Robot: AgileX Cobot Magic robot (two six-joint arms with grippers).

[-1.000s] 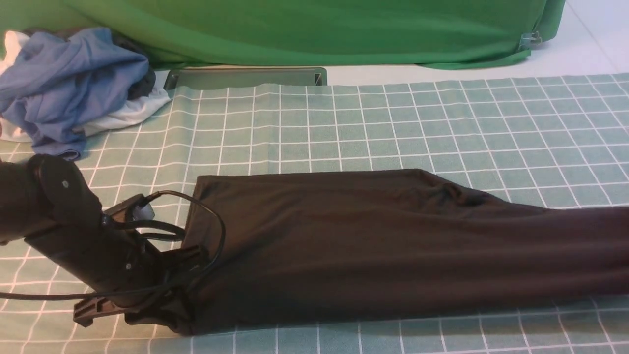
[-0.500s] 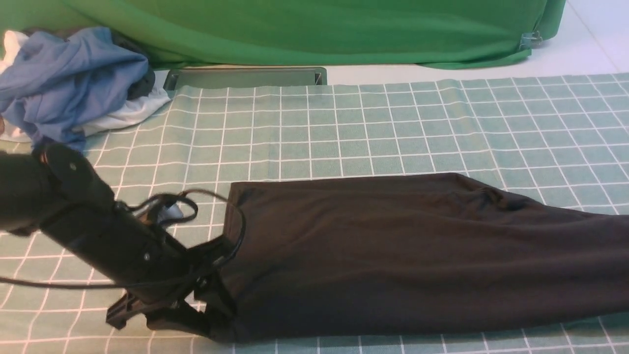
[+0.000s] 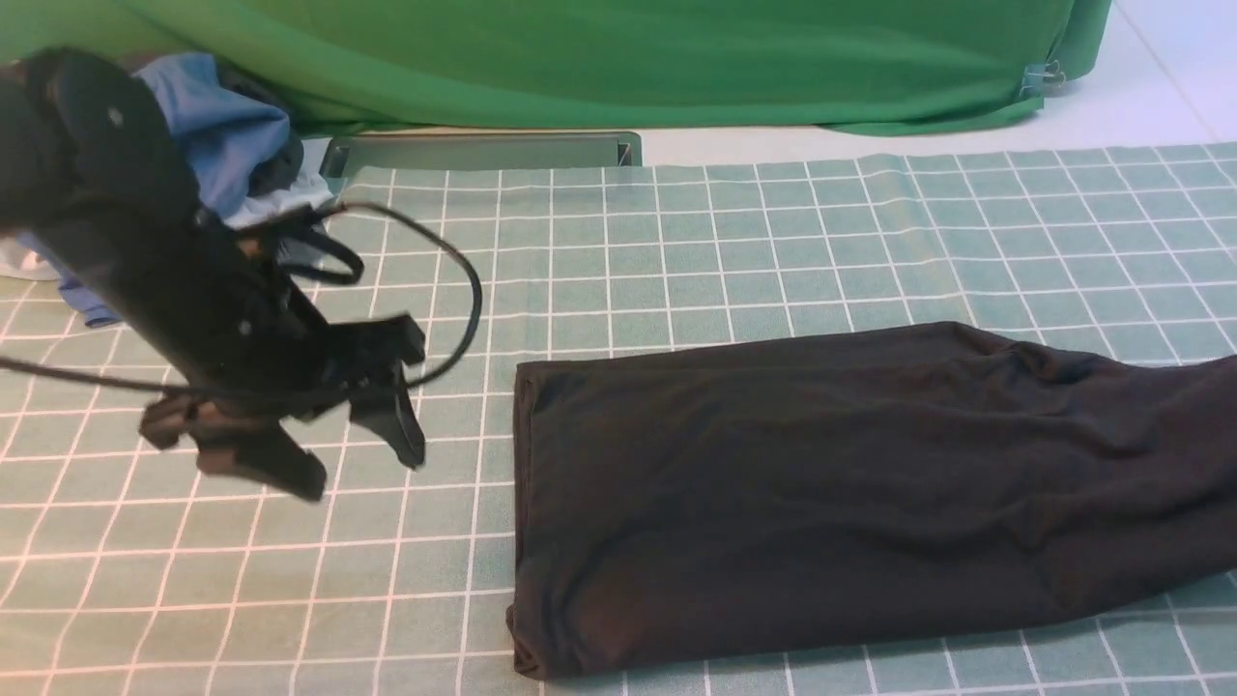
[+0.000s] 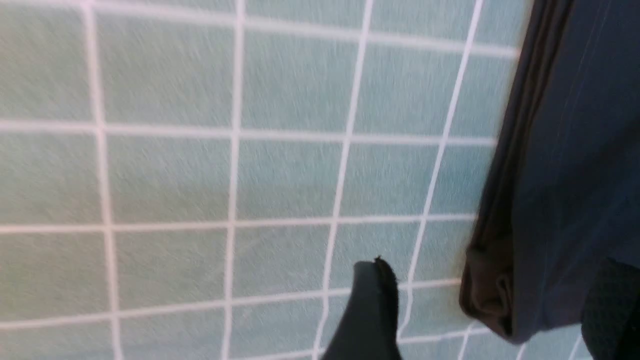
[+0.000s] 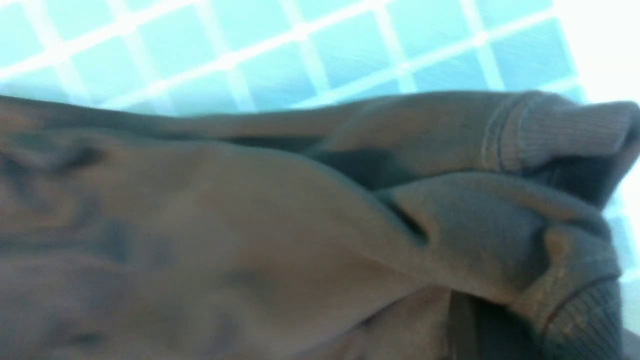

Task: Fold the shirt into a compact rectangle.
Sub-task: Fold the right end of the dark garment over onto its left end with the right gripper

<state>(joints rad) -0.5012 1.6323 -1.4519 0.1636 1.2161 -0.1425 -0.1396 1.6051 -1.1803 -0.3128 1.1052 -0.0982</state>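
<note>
Shirt (image 3: 821,483), folded into a long dark band, lies with its left part on the checked tabletop (image 3: 676,242), its right end held up, from centre out past 3 o'clock. The right fingers are unseen. They are closed, probably pinching the bunched cuff end that fills the right wrist view. At 9 o'clock of the shirt, the left fingers (image 3: 398,430) hang spread wide, empty, clear of it. Blue clothes (image 3: 227,135) sit far back at 10 o'clock.
</note>
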